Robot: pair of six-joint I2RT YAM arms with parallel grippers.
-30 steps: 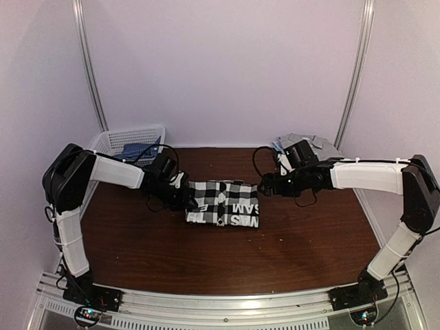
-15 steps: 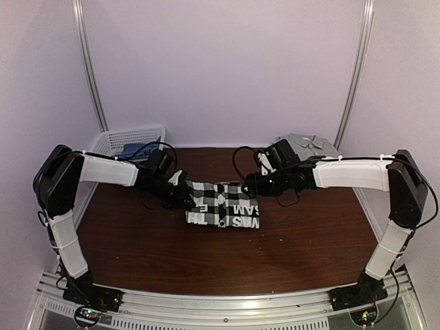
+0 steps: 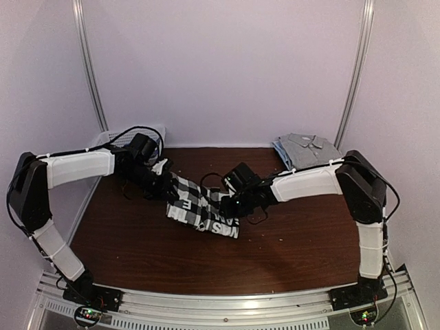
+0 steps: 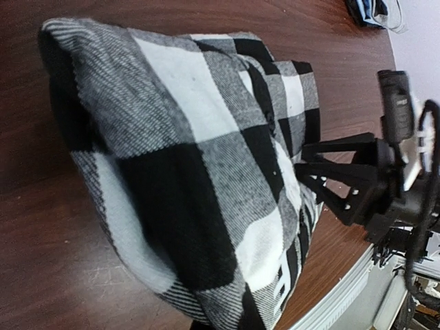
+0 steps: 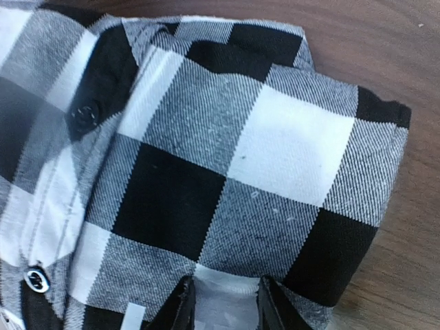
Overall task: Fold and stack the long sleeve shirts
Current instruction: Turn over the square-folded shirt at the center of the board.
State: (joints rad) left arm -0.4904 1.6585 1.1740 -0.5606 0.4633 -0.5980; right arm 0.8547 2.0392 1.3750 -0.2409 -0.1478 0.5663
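The checked shirt [image 3: 199, 206] lies as a thick folded bundle near the middle of the worktop [image 3: 295, 237], between the two arms. A folded grey shirt [image 3: 307, 147] sits well apart at the back right corner.

The right hand [image 3: 225, 204] is at the bundle's right end. In its wrist view its fingers [image 5: 182, 302] stand on either side of a fold of white cloth at the shirt's edge, so it looks clamped on the cloth. The left hand [image 3: 167, 187] is at the opposite end. Its own camera shows no fingers, only the cloth, the worktop and the other arm, so I cannot tell whether it is apart or together.

The bundle's long axis runs aslant, from back left to front right, with the white lettering along its near edge.

The cloth is soft, thick flannel: light, limp and not slippery. It will likely sag and unfold if lifted by a single layer. It is best gripped at both short ends, pinching through all the layers at once.
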